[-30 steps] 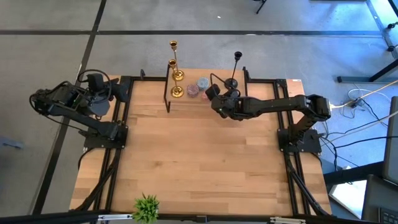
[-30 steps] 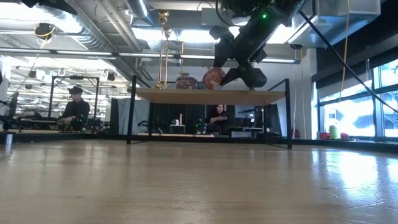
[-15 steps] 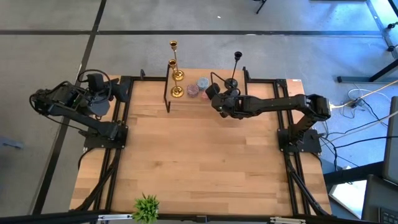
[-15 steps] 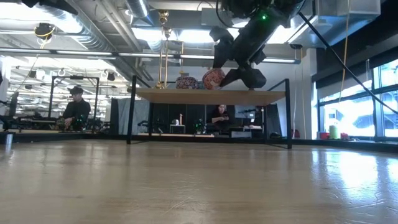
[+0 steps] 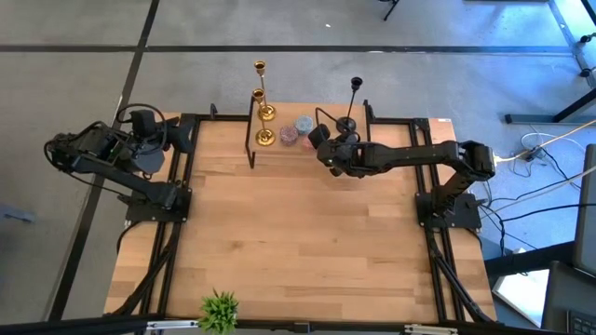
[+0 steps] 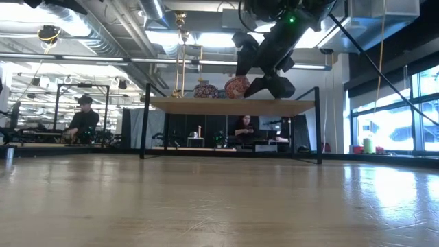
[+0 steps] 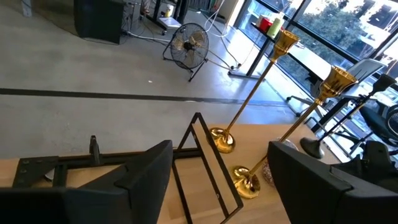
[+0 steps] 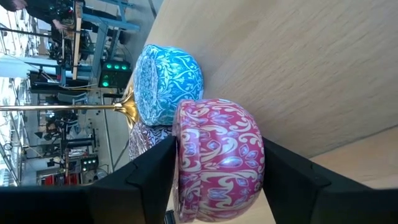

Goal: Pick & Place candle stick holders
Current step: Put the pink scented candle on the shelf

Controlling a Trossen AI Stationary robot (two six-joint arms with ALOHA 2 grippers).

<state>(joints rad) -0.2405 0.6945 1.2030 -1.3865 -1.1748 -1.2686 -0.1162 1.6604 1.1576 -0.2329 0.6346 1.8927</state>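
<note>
Right pincer [image 5: 321, 147] near black holder [image 5: 351, 104]

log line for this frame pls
right gripper: open around red patterned pot | left gripper: open, parked at table's left edge | candle holders: untouched on shelf
</note>
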